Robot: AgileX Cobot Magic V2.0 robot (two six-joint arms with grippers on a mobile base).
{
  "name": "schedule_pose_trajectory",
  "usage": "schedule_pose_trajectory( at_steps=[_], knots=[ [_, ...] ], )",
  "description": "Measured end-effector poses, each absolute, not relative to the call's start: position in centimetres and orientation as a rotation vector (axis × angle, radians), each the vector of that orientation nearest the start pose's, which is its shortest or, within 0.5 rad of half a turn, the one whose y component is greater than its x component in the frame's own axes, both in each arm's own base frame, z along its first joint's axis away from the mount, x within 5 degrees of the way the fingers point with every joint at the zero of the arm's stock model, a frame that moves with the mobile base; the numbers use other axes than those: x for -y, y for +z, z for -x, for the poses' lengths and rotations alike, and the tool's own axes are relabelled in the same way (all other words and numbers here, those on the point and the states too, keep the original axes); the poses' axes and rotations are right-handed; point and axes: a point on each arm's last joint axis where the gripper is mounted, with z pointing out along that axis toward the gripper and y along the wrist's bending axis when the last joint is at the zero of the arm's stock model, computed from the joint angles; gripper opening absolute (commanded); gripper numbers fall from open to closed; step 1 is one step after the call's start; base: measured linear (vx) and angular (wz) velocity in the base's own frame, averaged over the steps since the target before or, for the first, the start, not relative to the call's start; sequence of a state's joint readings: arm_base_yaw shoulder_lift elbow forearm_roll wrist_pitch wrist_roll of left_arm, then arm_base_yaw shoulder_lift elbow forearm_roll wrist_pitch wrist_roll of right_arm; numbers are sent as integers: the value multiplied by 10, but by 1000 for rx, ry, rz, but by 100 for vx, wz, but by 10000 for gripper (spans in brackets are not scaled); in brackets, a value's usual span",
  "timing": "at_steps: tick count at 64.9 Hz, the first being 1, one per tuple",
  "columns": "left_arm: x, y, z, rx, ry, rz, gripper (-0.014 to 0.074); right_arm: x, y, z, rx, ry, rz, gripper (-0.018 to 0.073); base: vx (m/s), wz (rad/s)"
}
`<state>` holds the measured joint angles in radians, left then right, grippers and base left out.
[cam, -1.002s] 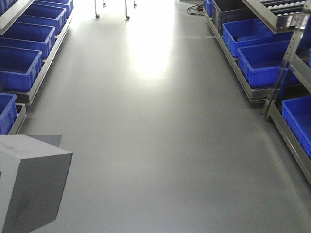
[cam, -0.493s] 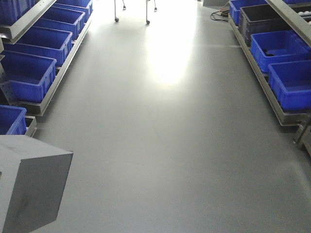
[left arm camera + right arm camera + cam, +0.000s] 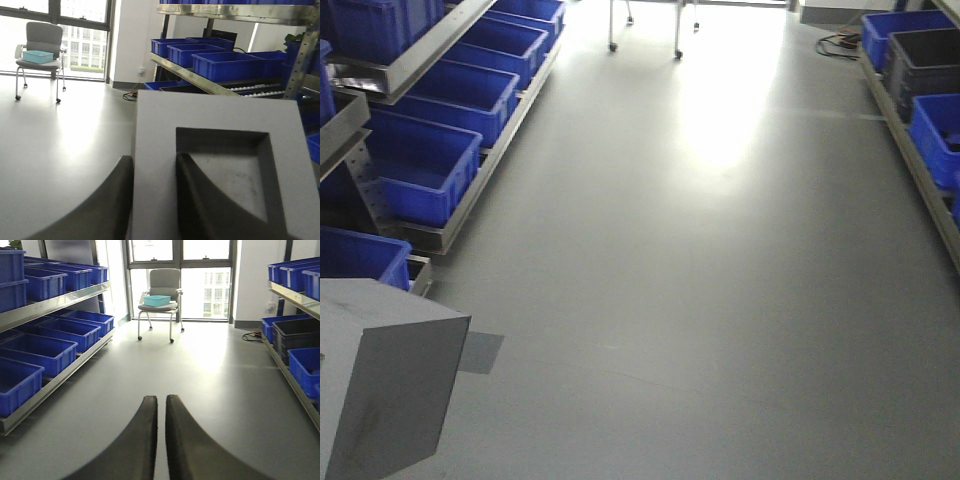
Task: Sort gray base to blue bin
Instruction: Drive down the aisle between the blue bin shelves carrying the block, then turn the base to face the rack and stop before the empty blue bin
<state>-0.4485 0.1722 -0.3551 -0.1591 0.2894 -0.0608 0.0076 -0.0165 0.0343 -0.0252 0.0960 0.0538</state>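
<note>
Gray base [image 3: 155, 125] clamped in the left gripper [image 3: 154, 160], in an aisle lined with blue bins [image 3: 425, 165].

In the front view the left rack [image 3: 480, 185] carries blue bins in a row on its low shelf. The gray base fills the bottom-left corner, just in front of the nearest bin and inside none of them. The left wrist view shows one dark finger [image 3: 107, 200] against the block's outer side and the other down in its square recess, pinching the wall between them (the recess faces the camera). The gray floor [image 3: 700, 300] runs up the middle to a wheeled chair [image 3: 160, 285] carrying a teal tray [image 3: 156, 300]. The right gripper [image 3: 160, 401] hangs over the floor, its fingers drawn almost together with only a thin slit between them, gripping nothing. Further right a second rack [image 3: 292, 385] holds blue bins and one dark bin [image 3: 295, 335].
</note>
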Motion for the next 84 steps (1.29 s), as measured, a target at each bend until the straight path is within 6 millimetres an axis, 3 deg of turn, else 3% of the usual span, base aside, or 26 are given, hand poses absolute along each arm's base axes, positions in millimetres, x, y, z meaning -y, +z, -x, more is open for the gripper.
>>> schedule_pose_trajectory(
  at_steps=[84],
  knots=[
    [28,296,-48,-1598,-550,-225,7,0,194,-57,-1597,26,-19,-4,25,66]
  ],
)
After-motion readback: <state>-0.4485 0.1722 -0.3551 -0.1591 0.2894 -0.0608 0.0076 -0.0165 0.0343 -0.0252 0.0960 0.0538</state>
